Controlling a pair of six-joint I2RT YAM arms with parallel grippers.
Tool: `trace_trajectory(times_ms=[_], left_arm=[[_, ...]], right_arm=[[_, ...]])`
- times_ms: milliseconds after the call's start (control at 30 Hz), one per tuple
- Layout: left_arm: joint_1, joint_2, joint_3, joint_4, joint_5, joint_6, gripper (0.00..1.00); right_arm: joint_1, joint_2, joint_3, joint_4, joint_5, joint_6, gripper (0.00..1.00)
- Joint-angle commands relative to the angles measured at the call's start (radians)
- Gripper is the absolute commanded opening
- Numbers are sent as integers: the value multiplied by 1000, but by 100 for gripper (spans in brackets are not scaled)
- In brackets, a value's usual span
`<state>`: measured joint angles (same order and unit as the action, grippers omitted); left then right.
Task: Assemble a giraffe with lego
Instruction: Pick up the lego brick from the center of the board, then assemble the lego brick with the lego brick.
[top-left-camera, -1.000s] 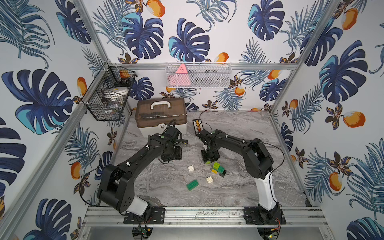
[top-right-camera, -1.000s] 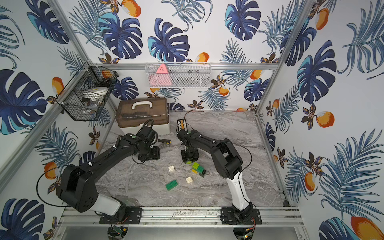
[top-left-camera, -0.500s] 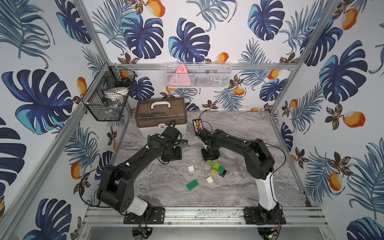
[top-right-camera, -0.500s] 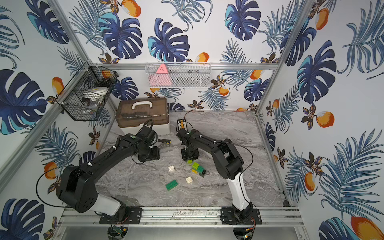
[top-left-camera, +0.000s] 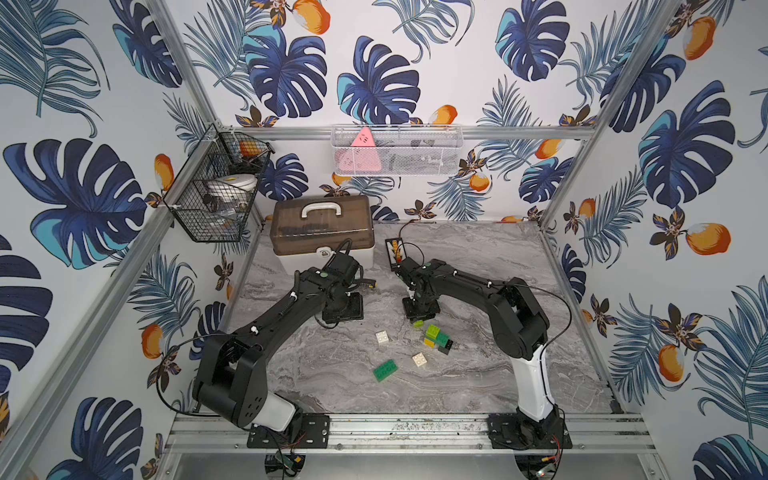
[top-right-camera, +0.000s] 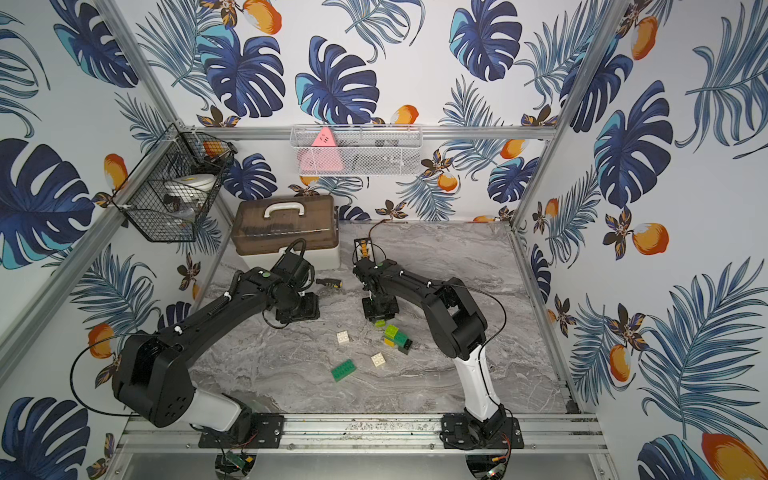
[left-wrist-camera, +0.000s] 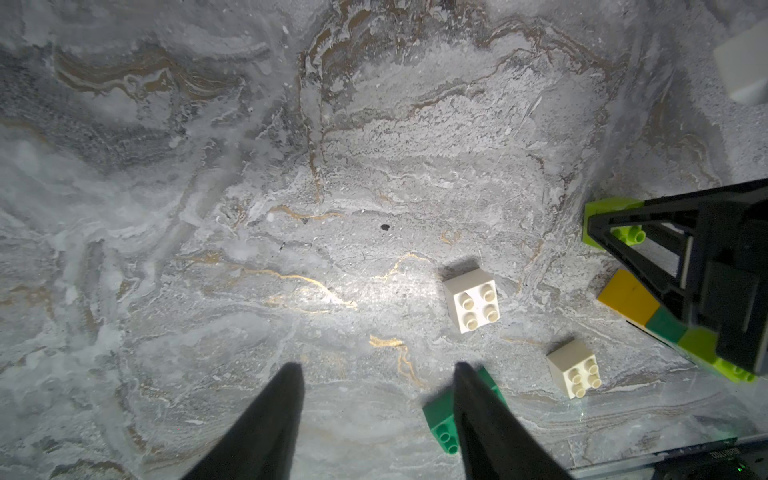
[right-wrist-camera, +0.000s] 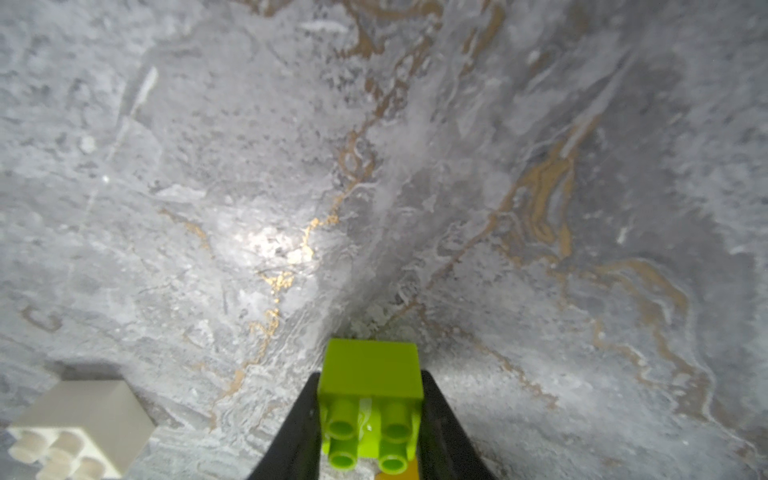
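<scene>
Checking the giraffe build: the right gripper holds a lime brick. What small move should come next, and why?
Probably lift the lime brick straight up a little. The right gripper is shut on its sides, and the joined stack of lime, yellow, dark green and black bricks lies close beside it, so raising first should avoid knocking that.

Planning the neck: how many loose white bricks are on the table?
2. The rear white brick lies alone, farther back; the front white brick lies between the dark green brick and the joined stack. Others may be hidden from these views.
</scene>
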<state>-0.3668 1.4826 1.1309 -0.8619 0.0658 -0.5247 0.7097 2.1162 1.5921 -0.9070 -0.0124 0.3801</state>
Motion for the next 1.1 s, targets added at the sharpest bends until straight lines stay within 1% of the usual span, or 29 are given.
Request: trace_trajectory(times_ms=[0, 133, 167, 300, 400, 500, 567, 833, 1067], left_arm=[[2, 0, 5, -12, 1, 0, 62], [2, -2, 1, -13, 1, 5, 62], [2, -2, 0, -14, 1, 6, 62], [1, -1, -6, -13, 0, 17, 62], [0, 1, -6, -13, -1, 26, 62], [-1, 0, -6, -14, 2, 33, 62], [-5, 1, -6, -16, 2, 35, 62], [-38, 4, 10, -29, -10, 36, 62], [-56, 1, 12, -28, -14, 32, 62]], right_arm=[[1, -29, 16, -20, 18, -30, 23], [0, -82, 58, -73, 64, -114, 23], [-1, -130, 70, -94, 67, -148, 23], [0, -201, 86, -206, 31, -303, 28], [0, -255, 42, -283, 44, -364, 28], [0, -330, -31, -279, 18, -393, 28], [0, -362, -51, -273, 0, -407, 28], [11, -396, -78, -258, -70, -539, 29], [21, -331, -21, -279, -25, -595, 28]])
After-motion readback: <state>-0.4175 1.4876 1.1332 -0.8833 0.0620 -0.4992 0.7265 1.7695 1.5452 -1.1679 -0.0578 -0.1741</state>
